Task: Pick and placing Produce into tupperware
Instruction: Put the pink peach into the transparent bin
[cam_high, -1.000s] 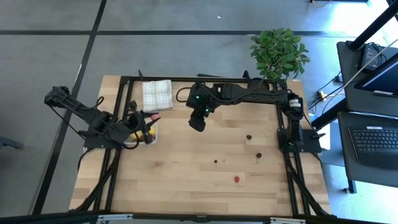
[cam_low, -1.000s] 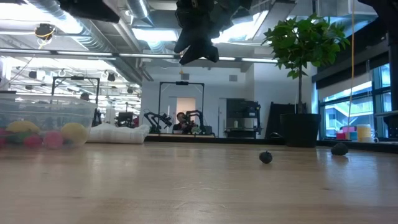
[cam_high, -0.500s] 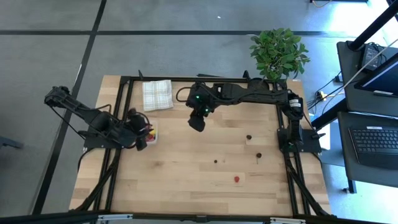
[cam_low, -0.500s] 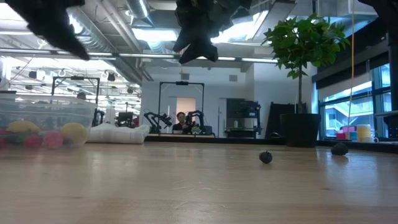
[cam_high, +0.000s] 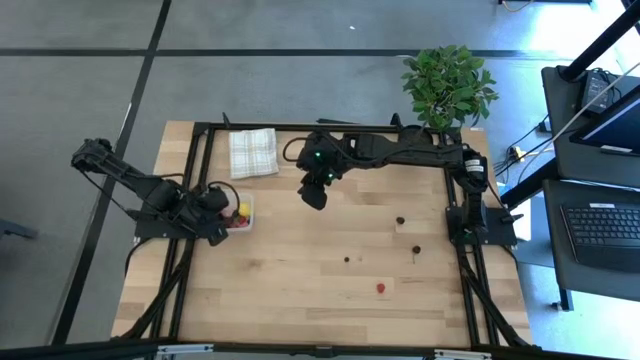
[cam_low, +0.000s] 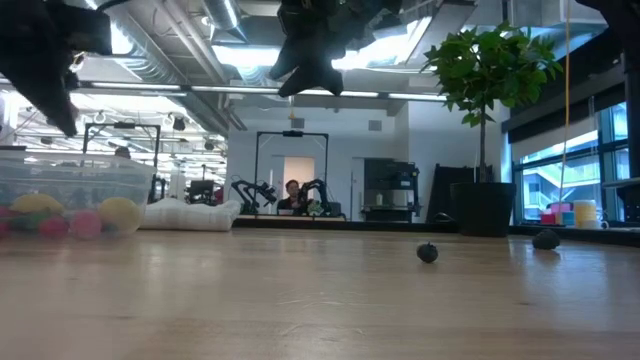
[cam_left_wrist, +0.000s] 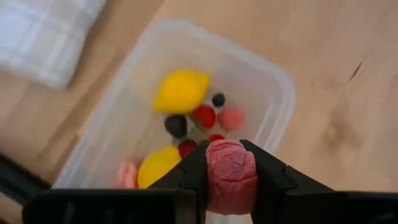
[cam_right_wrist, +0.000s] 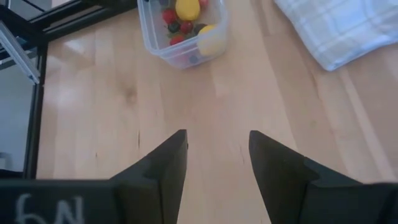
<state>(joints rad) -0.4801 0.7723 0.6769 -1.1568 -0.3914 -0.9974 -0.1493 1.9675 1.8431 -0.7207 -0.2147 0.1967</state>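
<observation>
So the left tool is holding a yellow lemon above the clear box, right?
Not quite: the left tool is holding a pink berry-like piece, not a yellow lemon, above the clear box. The left wrist view shows it; both lemons already lie inside.

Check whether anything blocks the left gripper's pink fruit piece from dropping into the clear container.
Nothing visible does. The left gripper holds the pink fruit piece over the clear container, whose top is open.

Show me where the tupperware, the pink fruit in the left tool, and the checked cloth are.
tupperware (cam_left_wrist: 283, 93): left wrist view, on its clear rim.
pink fruit (cam_left_wrist: 231, 175): left wrist view, middle of the piece between the fingers.
checked cloth (cam_high: 252, 152): high view, centre of the fold.
</observation>
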